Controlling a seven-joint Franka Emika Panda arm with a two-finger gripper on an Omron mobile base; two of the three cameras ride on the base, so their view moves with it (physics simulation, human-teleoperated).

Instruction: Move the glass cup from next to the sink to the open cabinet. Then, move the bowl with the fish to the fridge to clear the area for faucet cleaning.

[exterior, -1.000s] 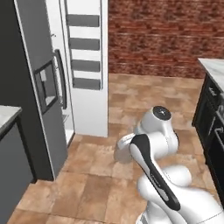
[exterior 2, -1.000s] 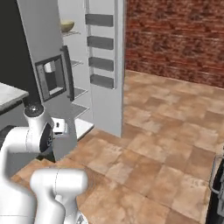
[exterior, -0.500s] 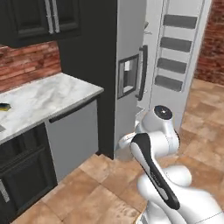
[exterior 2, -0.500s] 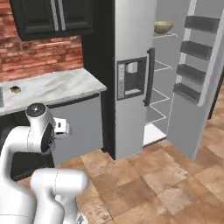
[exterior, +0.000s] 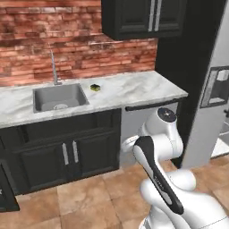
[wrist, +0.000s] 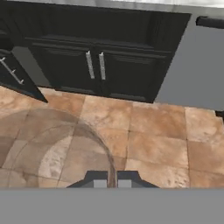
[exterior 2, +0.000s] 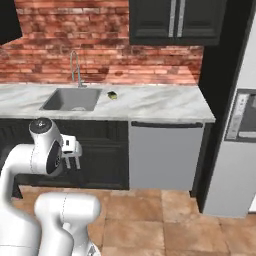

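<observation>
Glass, faint and see-through, curves round the jaws in the hand view: the cup (wrist: 57, 148) seems pinched by its wall between jaws drawn nearly together, hanging low over the floor (wrist: 144, 144) in front of the base cabinets (wrist: 96, 65). A sponge (exterior: 94, 87) sits on the counter (exterior: 134, 89) just beside the sink's (exterior: 58, 96) right rim, the faucet (exterior: 53, 67) behind the basin. A thin-wall pinch can slip, so I judge the lift should be slow, the cup kept upright and swung wide of the counter's front edge.
</observation>
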